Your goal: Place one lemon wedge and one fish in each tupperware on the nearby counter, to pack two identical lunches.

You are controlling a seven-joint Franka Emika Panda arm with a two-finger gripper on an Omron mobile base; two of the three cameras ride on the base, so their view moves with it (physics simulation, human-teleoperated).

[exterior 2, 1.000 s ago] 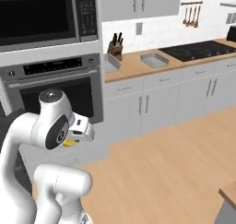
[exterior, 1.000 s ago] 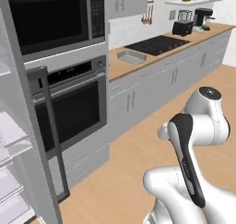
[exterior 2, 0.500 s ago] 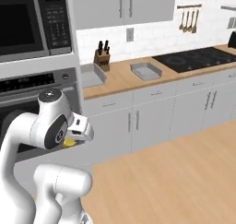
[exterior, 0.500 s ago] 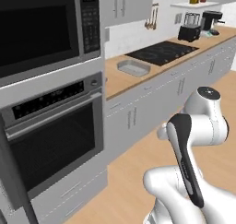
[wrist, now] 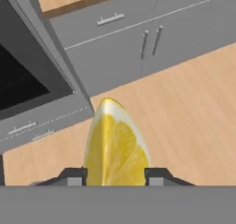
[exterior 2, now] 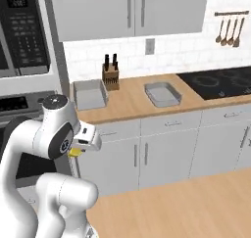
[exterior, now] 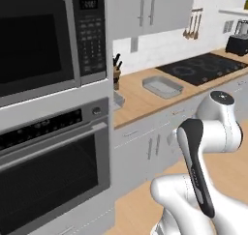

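A lemon wedge (wrist: 116, 147) is gripped between the two fingers of the gripper (wrist: 115, 176), rind edge pointing away from the hand, above the wooden floor (wrist: 184, 103) in front of the grey cabinet fronts (wrist: 138, 43). In the right base view the wedge is seen as a yellow spot (partly hidden) under the hand. On the surface (exterior 2: 132, 102), two grey tupperware trays are noted: one (exterior 2: 89, 94) beside the knife block (exterior 2: 111, 75), the other (exterior 2: 163, 93) near the black stovetop (exterior 2: 220, 83).

base views: behind arm, share counter (exterior 2: 132, 102) | hand view: close, facing floor
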